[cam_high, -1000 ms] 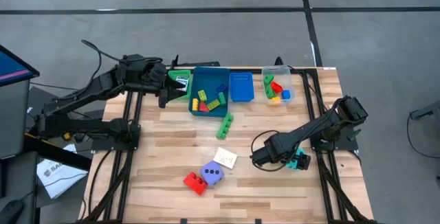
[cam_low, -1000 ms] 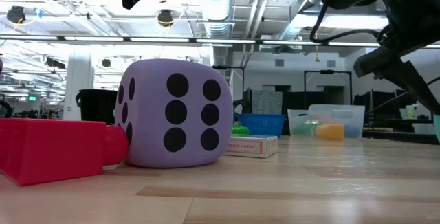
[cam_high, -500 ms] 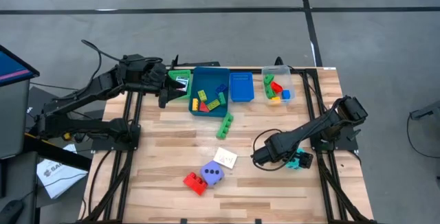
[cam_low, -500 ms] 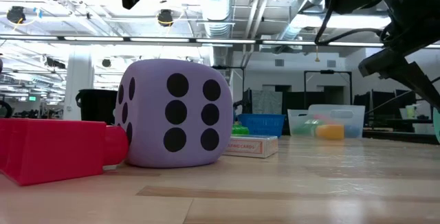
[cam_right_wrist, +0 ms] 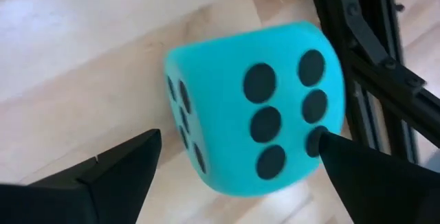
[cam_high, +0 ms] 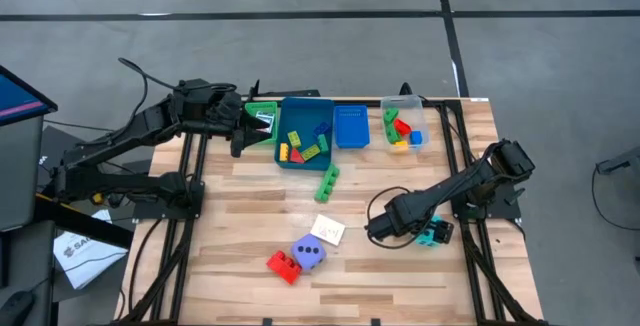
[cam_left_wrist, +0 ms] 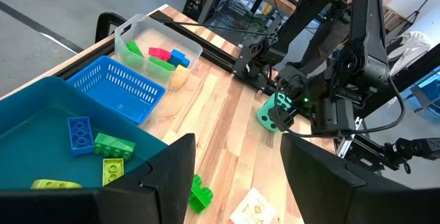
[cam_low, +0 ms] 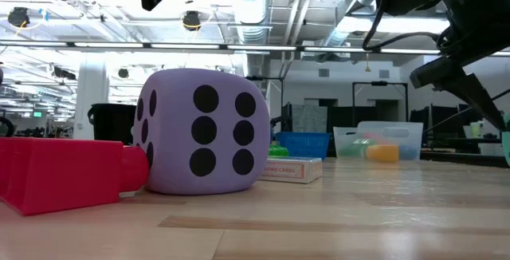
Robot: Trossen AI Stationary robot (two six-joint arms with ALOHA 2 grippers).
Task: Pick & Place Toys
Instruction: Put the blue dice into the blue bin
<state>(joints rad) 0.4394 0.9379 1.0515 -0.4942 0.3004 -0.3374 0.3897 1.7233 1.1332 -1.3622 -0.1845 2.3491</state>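
My right end effector [cam_high: 428, 232] is low over the tabletop [cam_high: 400, 286], near its right edge. Fingers [cam_right_wrist: 103, 176] spread apart, w/ the teal dice [cam_right_wrist: 254, 107] sitting between them but not clamped; I can't tell if either finger touches it. Dice rests on the wood, a six-dot face toward my wrist cam, black frame rails just beyond it.

My left end effector [cam_left_wrist: 234, 176] waits at the far-left side of the tabletop, over the green tray [cam_high: 262, 121], fingers apart, nothing in them. Just ahead of it is the teal bin [cam_high: 303, 156] w/ blue, green, yellow and red bricks inside. Next along is the blue basket [cam_high: 351, 126], then the clear tub [cam_high: 424, 121] w/ green, red, blue and yellow bricks.

Other toys vs. my right end effector: the white card pack [cam_high: 328, 230] lies well off to its left, about level w/ it. The purple dice [cam_high: 308, 252] is a bit nearer the front edge than the cards, touching or just beside the red brick [cam_high: 283, 264]. A green brick strip [cam_high: 327, 182] lies loose on the wood just in front of the teal bin, between both end effectors.
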